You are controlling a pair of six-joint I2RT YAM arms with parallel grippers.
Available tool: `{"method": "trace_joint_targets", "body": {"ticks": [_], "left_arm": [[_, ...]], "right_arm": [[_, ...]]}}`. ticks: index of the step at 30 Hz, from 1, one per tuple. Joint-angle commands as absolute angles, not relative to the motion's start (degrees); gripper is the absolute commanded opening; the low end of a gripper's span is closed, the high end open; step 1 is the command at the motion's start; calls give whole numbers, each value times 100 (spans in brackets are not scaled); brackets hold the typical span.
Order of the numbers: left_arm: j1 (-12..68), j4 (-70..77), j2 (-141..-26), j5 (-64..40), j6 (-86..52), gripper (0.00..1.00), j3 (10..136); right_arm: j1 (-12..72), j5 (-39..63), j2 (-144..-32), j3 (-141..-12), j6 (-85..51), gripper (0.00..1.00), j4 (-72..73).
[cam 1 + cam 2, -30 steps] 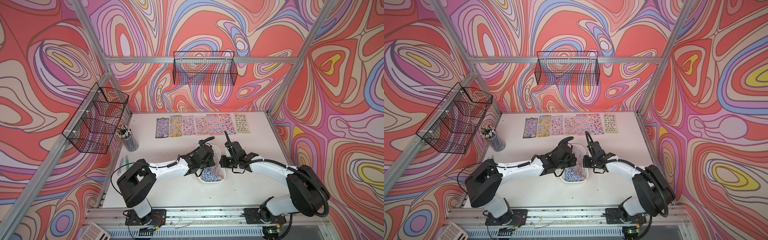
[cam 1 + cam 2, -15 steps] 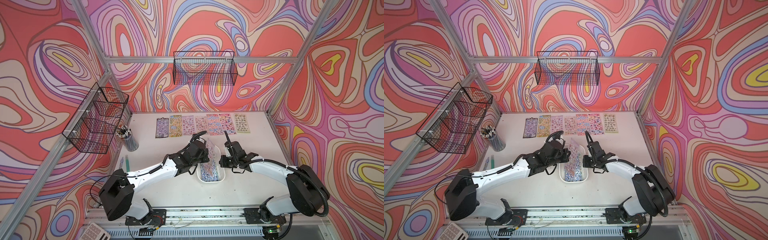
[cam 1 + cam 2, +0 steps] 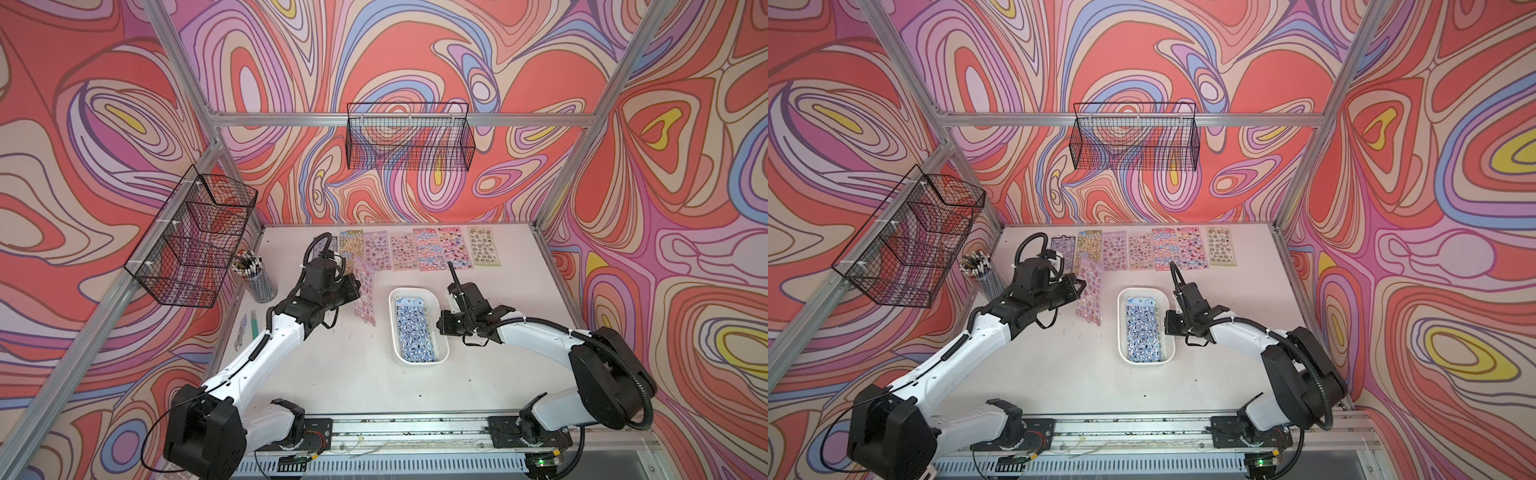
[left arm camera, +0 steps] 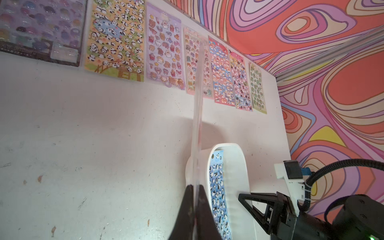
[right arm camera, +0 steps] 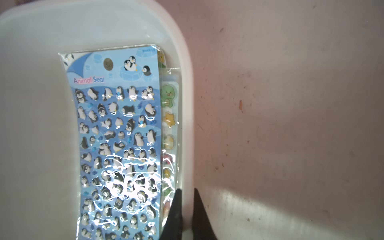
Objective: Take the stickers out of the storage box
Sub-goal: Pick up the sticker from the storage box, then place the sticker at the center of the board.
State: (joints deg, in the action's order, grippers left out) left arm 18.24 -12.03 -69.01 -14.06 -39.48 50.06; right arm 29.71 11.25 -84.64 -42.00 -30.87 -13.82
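Note:
The white storage box [image 3: 393, 332] [image 3: 1122, 332] sits mid-table with a blue penguin sheet of stickers [image 3: 413, 332] [image 5: 118, 135] on top; another sheet's edge [image 5: 168, 104] shows beneath it. My left gripper [image 3: 353, 291] [image 4: 195, 188] is shut on a pink sticker sheet [image 3: 365, 293] [image 3: 1089, 297], which hangs above the table left of the box and appears edge-on [image 4: 197, 124] in the left wrist view. My right gripper [image 3: 444, 328] [image 5: 187, 194] is shut on the box's right rim [image 5: 184, 83]. Several sheets [image 3: 424, 249] [image 4: 166, 52] lie in a row along the back.
A cup of pens [image 3: 257, 276] stands at the left, and a green pen [image 3: 253, 328] lies by the left table edge. Black wire baskets hang on the left wall [image 3: 191, 237] and the back wall [image 3: 409, 141].
My left arm has drawn the pink sheet out of the box and carried it left and toward the back. The right gripper has stayed on the box rim.

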Motion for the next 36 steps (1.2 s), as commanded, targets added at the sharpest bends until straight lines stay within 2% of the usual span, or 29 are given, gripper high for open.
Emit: {"method": "trace_joint_targets", "body": {"ticks": [1, 4, 10, 22, 36], "left_arm": [[1267, -1253, -6819, -2155, -3560, 4, 4769], [806, -958, -6997, -2653, -3468, 4, 4617], [652, -208, -7597, -3152, -3600, 4, 4550], [581, 704, -8892, -2944, -3429, 5, 4672], [303, 882, -9614, -2729, -3174, 5, 4515]], "right_arm": [[2981, 1225, -8597, -4177, -2998, 0, -1459], [2985, 1257, -8580, -4158, -2939, 0, -1463], [2980, 1316, -8542, -4113, -2904, 0, -1409], [2980, 1502, -8766, -4043, -2874, 0, -1082], [2980, 1468, -8720, -4053, -2726, 0, -1168]]}}
